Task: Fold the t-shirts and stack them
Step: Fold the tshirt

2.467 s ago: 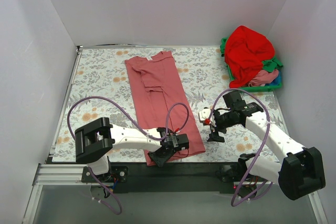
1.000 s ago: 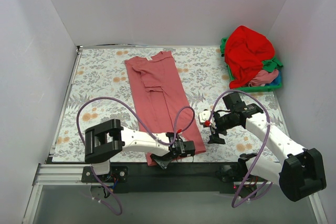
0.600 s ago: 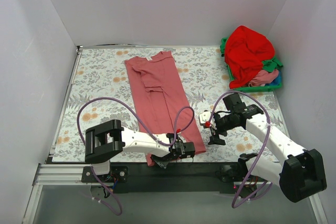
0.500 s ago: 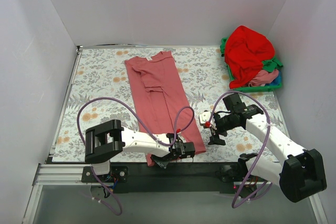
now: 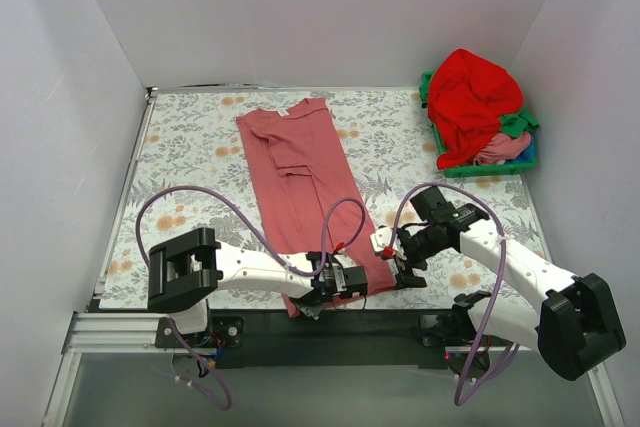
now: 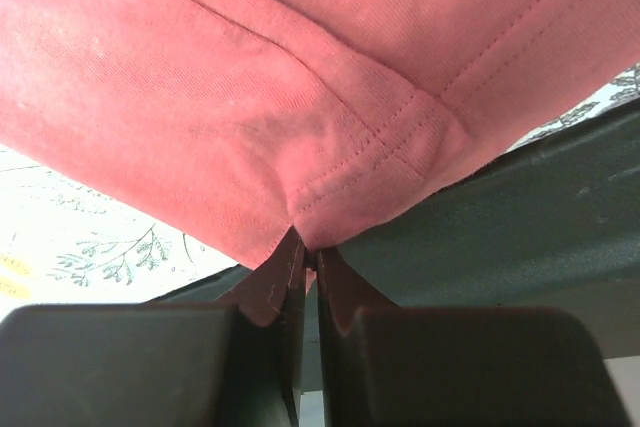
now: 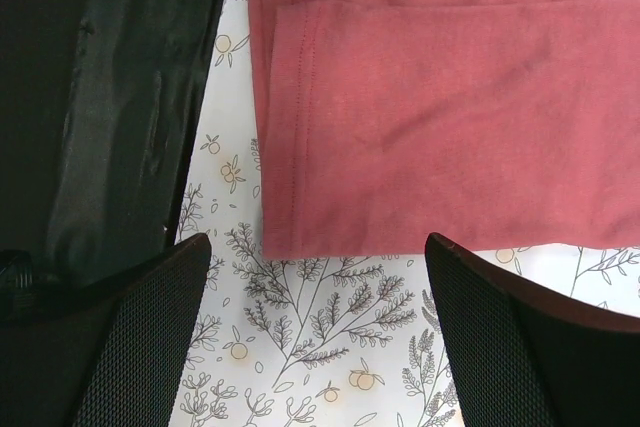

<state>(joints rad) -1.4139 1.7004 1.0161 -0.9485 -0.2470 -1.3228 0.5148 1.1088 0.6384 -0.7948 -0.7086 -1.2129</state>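
Down on the floral table (image 5: 190, 162), seeing the rose shirt (image 5: 300, 177) folded long, collar far, hem at the near edge, and a red shirt (image 5: 470, 97) heaped in the basket (image 5: 470, 171) far right. Pinched tight on that near hem with the left gripper (image 6: 305, 252). Spread wide over the hem's right corner with the right gripper (image 7: 315, 242), gripping nothing.

Top camera looks down; 2 close wrist cameras probably share t-shirt (image 7: 450, 127).

A lab test cell: plain white panels (image 5: 300, 7) box in a floral-covered table (image 5: 195, 147).
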